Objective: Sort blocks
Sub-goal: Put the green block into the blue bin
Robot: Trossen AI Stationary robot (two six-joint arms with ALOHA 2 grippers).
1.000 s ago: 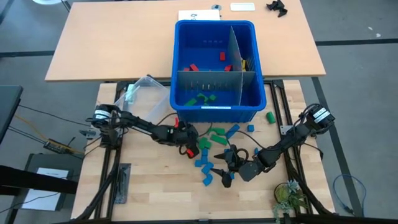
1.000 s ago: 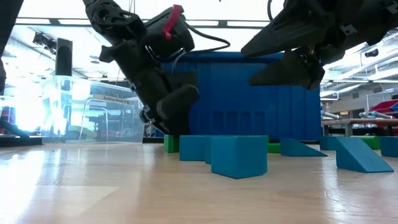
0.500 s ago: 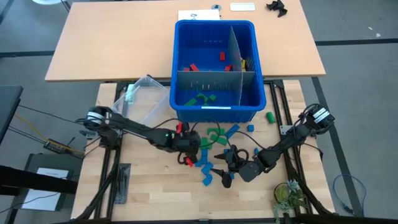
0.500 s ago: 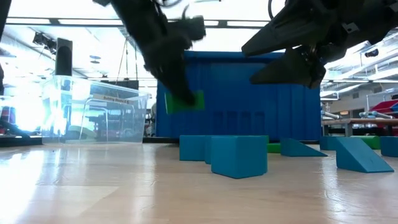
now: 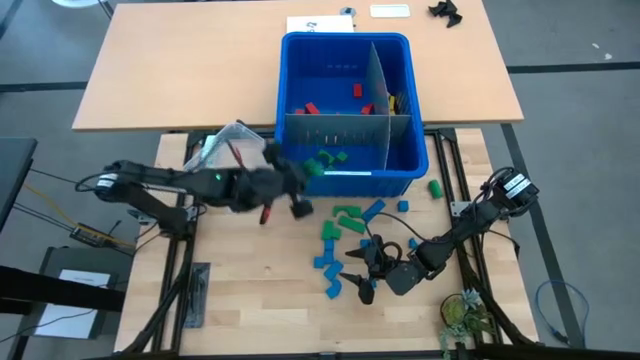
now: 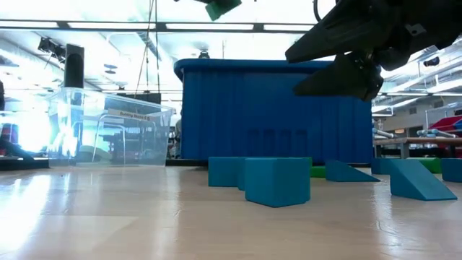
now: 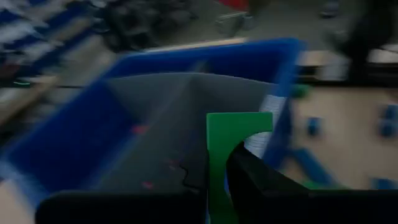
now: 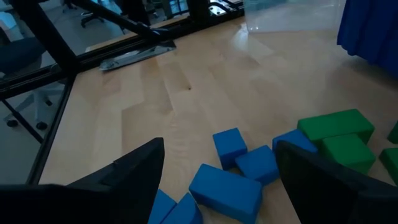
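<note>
My left gripper (image 5: pixel 303 174) is shut on a green block (image 7: pixel 231 149) high over the table, at the near left corner of the blue bin (image 5: pixel 345 180). The block also shows at the top of the low view (image 6: pixel 219 7). My right gripper (image 5: pixel 357 281) hangs open and empty above loose blue blocks (image 8: pixel 231 147) that lie flat on the near part of the table. Its fingers (image 8: pixel 134 167) stand on either side of them without touching. More blue and green blocks (image 5: pixel 348 216) lie in front of the bin. My left gripper pinches the green block with one finger in its curved cutout and the other on the outer side opposite. The block stands on edge and sticks out past the fingertips toward the bin. It is lifted clear of the table. The fingers point to the right, at the bin.
Grey dividers (image 5: pixel 375 95) split the bin; red blocks (image 5: pixel 312 108) lie in its far left part and green ones (image 5: pixel 328 158) in its near left part. A clear plastic tub (image 5: pixel 232 146) stands left of the bin. One green block (image 5: pixel 435 187) lies at the right.
My left gripper has risen from the table with the green block, lifting it clear, and has gone toward the far edge to the bin's near left corner.
</note>
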